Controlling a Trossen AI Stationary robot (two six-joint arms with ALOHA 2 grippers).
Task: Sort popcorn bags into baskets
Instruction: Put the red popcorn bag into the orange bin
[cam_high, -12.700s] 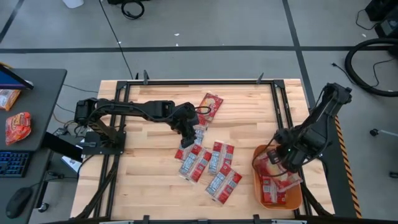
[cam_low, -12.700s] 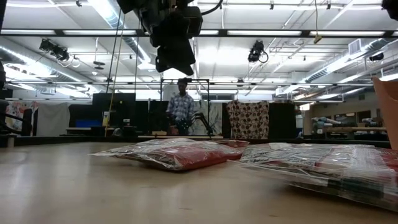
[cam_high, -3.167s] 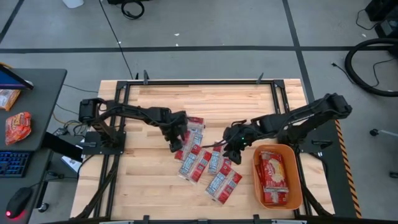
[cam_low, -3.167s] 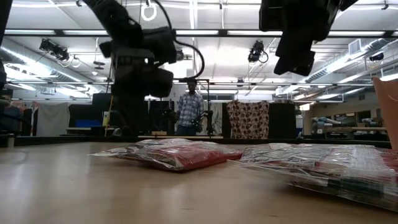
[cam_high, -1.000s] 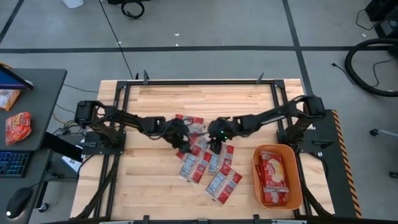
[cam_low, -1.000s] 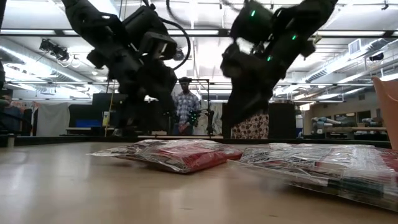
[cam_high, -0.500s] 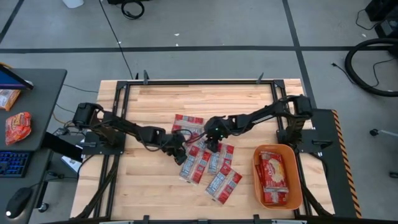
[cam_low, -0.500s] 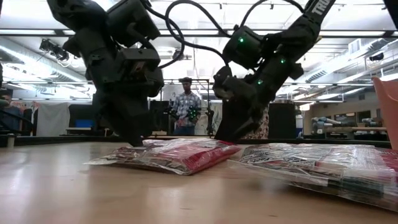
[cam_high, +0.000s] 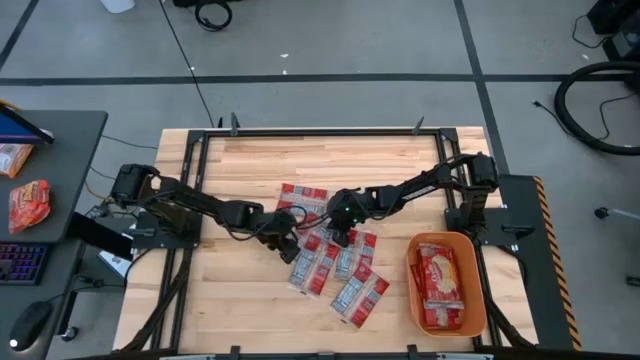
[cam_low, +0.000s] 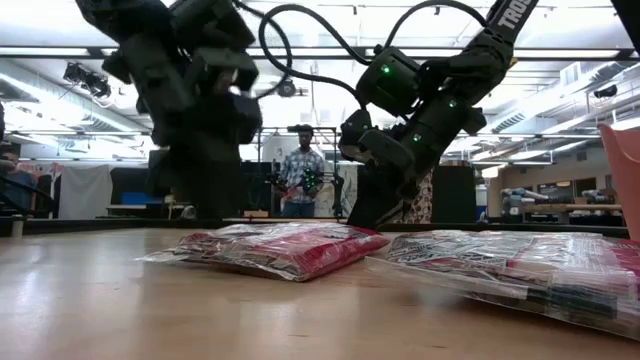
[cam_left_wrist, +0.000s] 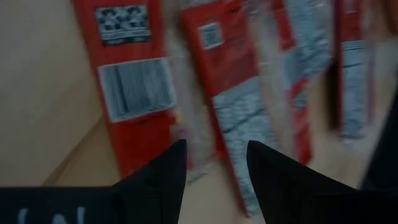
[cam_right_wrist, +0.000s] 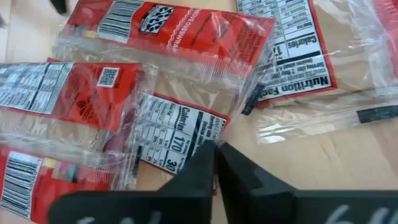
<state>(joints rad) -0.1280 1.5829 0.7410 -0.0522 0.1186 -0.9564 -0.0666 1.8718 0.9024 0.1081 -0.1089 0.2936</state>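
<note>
- The step in hand is a pick from the loose pile: the right gripper (cam_high: 341, 236) is down on the popcorn bags (cam_high: 335, 262) in the middle of the table (cam_high: 240, 160). In its wrist view the two fingers (cam_right_wrist: 200, 163) are pressed together, almost no gap, on the clear plastic edge of a packet (cam_right_wrist: 180, 140).
- Whether this packet is really caught I cannot tell; the film is thin and the fingers hide the edge.
- The left gripper (cam_high: 287, 243) is low at the left side of the same pile, with its jaws partly open over a red packet (cam_left_wrist: 127, 93) and nothing between them.
- The next move, in my judgement, needs a slow lift to test the grip, then a carry to the orange basket (cam_high: 478, 305) at the right front of the table.
- The packets overlap, so a neighbour can be dragged up together; also the two arms are close and should not cross.
- The bags are flat, red, in glossy transparent wrap, with white label panels and barcodes. They lie fanned one over another, and one more lies just behind the pile.
- The basket already holds some red packets lying flat.
</note>
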